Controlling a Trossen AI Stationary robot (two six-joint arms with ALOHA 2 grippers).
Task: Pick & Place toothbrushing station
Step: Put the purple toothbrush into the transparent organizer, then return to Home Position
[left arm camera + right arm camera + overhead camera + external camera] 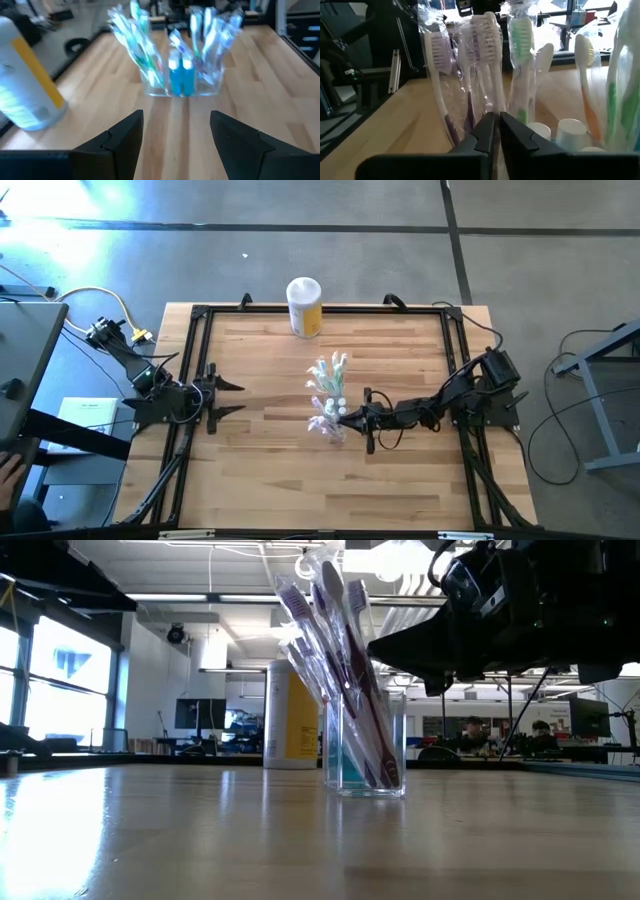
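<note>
A small clear cup [331, 427] stands by its base on the wooden table, holding several thin wrapped toothbrushes [330, 375] that lean out of its top. It also shows in the low view [366, 745] and the left wrist view [182, 82]. My right gripper [347, 415] reaches in from the table's right, shut, its tips at the cup's right side, above the rim among the brushes [485, 60]. My left gripper [228, 398] waits open and empty at the table's left edge, facing the cup. My right gripper has its shut fingers [485, 132] level, coming from the table's right, right up against the wrapped toothbrushes above the cup's rim. I cannot tell whether they touch a brush or a wrapper. The cup stands upright on the table.
A yellow canister with a white lid [304, 305] stands at the table's far edge, behind the cup in the low view [290, 715]. A dark metal frame [200, 315] runs around the tabletop. Bare wood lies between the cup and my left gripper.
</note>
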